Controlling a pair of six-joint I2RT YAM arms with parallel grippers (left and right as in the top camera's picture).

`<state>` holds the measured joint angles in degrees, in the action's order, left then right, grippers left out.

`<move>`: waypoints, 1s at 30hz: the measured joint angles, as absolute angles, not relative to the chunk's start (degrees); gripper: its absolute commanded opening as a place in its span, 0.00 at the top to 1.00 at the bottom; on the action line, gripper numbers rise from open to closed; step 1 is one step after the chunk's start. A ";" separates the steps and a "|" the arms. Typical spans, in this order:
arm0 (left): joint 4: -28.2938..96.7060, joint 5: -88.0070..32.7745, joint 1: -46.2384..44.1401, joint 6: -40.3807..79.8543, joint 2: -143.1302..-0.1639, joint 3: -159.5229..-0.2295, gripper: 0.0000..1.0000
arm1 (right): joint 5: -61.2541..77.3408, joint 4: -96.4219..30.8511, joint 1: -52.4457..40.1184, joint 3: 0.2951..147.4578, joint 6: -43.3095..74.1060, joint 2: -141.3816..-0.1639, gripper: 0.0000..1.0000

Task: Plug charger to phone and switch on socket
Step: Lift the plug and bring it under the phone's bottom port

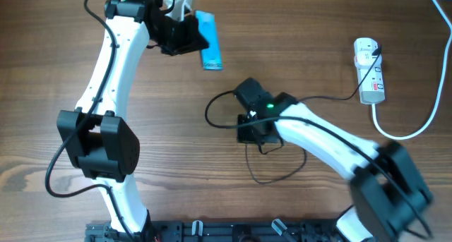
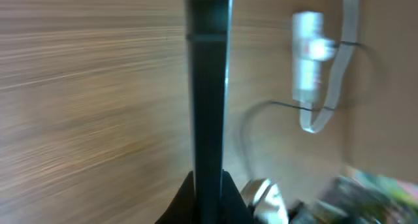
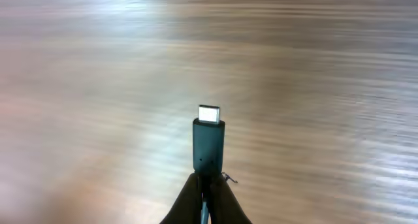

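While the right gripper point(image 3: 208, 188) was clamped on the charger point(image 3: 209, 142), metal tip pointing ahead, the left gripper point(image 2: 208, 196) pinched the phone point(image 1: 210, 41) edge-on, long axis running out from its jaws. The phone sat well apart, ahead-left of the charger, and the socket point(image 1: 369, 71) lay nearer the right arm.

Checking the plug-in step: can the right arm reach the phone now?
Probably yes: only bare table lies between the right gripper, shut on the charger, and the phone in the left gripper.
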<state>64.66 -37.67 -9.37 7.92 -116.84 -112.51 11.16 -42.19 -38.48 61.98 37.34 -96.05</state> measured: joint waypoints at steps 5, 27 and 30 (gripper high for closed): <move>61.82 -52.31 -9.74 4.71 -116.88 -112.46 0.96 | 20.03 -42.87 -38.48 61.98 30.26 -82.30 0.96; 67.92 -53.95 -16.03 -1.45 -116.90 -112.46 0.96 | 21.02 -39.53 -31.18 63.51 29.21 -77.76 0.96; 67.99 -56.05 -16.03 -1.43 -116.90 -112.46 0.96 | 21.89 -37.85 -31.18 63.59 29.23 -77.76 0.96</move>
<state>67.99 -56.05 -16.03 -1.43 -116.90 -112.46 21.89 -37.85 -31.18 63.59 29.23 -77.76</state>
